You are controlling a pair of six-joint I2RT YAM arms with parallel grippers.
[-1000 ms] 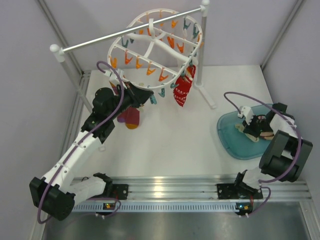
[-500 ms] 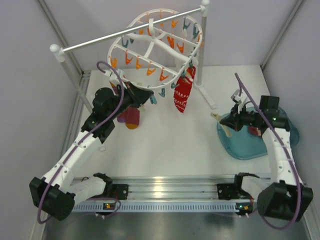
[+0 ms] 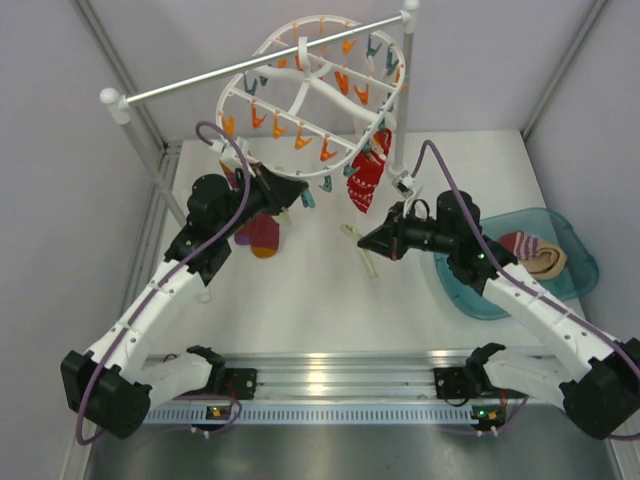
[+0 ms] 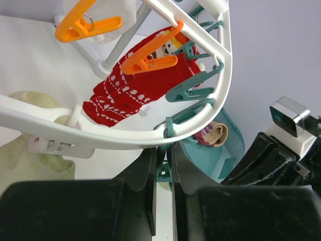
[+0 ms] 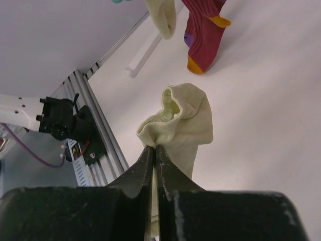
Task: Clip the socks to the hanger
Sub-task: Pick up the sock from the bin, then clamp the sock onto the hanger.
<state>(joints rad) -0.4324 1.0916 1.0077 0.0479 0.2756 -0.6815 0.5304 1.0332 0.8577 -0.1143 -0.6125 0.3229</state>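
Two arms (image 3: pixel 165 290), each with one tool, the left tool (image 4: pixel 163 155) and the right tool (image 5: pixel 154 150); one hanger (image 3: pixel 225 98); one rail (image 3: pixel 200 78) on two posts (image 3: pixel 118 105); one tray (image 3: pixel 585 265), right; three pale socks (image 5: pixel 183 120); one red patterned sock (image 3: pixel 365 185); at least one maroon sock (image 5: pixel 203 35); orange and teal clips (image 3: pixel 327 153), too crowded to count.

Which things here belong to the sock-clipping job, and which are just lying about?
Job:
- sock in right hand
- striped sock in tray
- hanger
- clip in left hand
- red sock
- maroon socks

Lying about:
- rail
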